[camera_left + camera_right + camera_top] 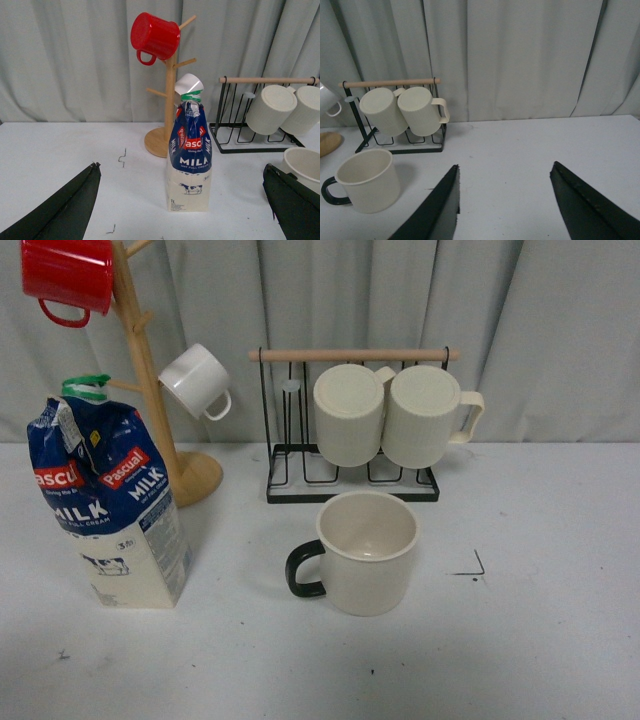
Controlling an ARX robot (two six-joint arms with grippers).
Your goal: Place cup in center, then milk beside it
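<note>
The cream cup (366, 552) with its glossy black loop handle stands upright, mouth up, about the middle of the white table (540, 630). Its handle is turned toward the robot's left. Just behind it, apart from it, sits a black wire rack (352, 483) with a wooden top bar. Two ribbed cream mugs (348, 413) hang tilted on the rack, touching each other.

The milk carton (110, 505) stands upright well to the left of the cup, with bare table between them. It has a crumpled blue top and a green cap. Close behind the carton is the round base of a wooden mug tree (150, 370), which carries a red mug (68, 275) high up and a small white cup (196, 381) lower down. A pale curtain (560, 330) closes off the back. A small dark mark (470, 568) lies on the table to the right of the cup.

Neither arm shows in the front view. The left gripper (181, 166) is spread wide and holds nothing. The carton appears between its dark fingers, seemingly a little beyond the tips, though the view does not settle this. The right gripper (505, 166) is about half open and empty over bare table, with the cup off to its side.
</note>
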